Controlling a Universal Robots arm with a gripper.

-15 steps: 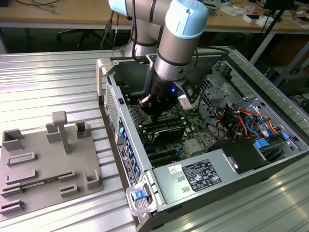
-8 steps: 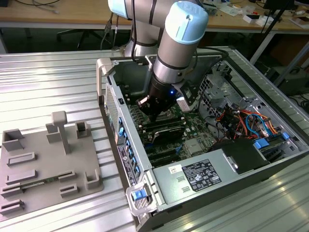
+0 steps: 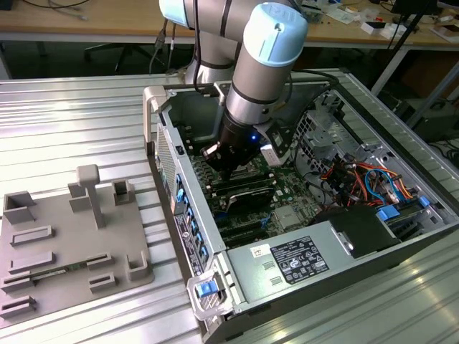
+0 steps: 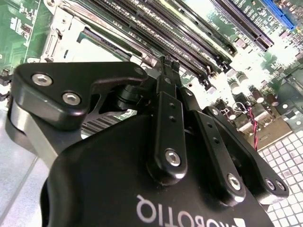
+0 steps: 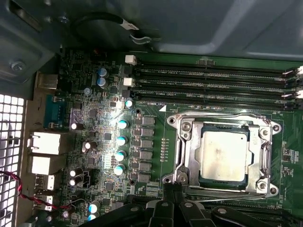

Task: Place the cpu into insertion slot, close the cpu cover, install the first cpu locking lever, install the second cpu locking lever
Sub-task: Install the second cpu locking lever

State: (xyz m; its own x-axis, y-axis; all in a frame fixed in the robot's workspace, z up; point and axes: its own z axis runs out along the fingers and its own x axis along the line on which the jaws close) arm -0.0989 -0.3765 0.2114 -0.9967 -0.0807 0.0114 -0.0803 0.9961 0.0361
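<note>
Seated in the socket [image 5: 222,156] under the shut frame [image 5: 187,146], the chip [image 5: 223,155] is left as the jaws (pressed together, empty) are held at a lever.

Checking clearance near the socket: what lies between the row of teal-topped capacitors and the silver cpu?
In the first wrist view, a column of small grey square components and the silver metal cpu cover frame's side lie between the teal-topped capacitors and the cpu.

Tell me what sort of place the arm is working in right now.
Probably an electronics lab or workshop. An open computer case lies on a ribbed metal table, a grey fixture tray beside it, and cluttered workbenches stand behind. The gripper hangs over the motherboard beside the seated cpu.
</note>
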